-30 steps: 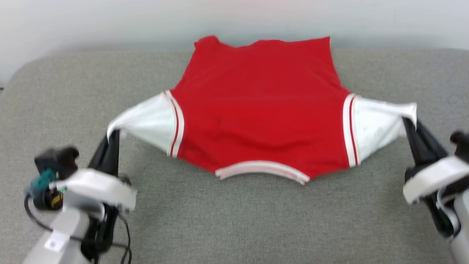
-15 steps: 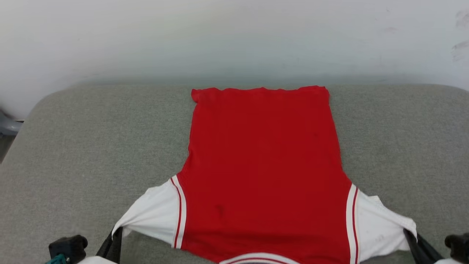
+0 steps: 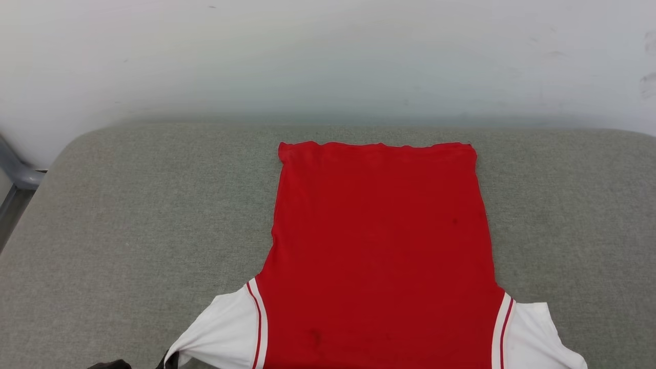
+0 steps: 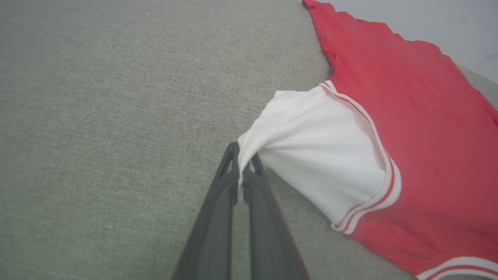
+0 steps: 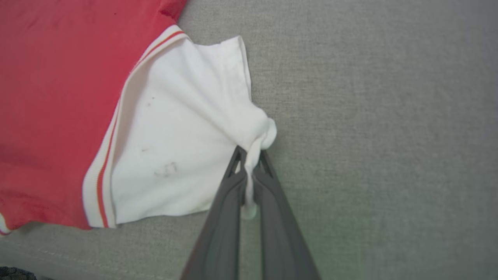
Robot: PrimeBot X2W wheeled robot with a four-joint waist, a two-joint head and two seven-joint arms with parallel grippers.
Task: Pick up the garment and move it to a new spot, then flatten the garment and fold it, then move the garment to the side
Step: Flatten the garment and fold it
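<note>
Red jersey cloth forms the body of the garment [image 3: 379, 246], which lies spread on a grey woven cushion [image 3: 128, 215] with a plain red side up; its hem [image 3: 376, 147] runs straight along the far side, near the pale wall [image 3: 328, 61], and the shoulders lie at the near edge of the head view; a few faint dark specks dot the red; each short sleeve is white, joined to the red by a white-and-red striped band; the right sleeve [image 5: 179, 136] carries small grey smudges [image 5: 165, 169]; the left sleeve [image 4: 311, 155] is drawn out to a point on the left; the left gripper [image 4: 243, 167] has its two dark fingers pressed together on that tip, with a thin fold of white cloth between them; the right gripper [image 5: 251, 159] likewise pinches the bunched end of the right sleeve, a strip of white hanging between its closed fingers.
</note>
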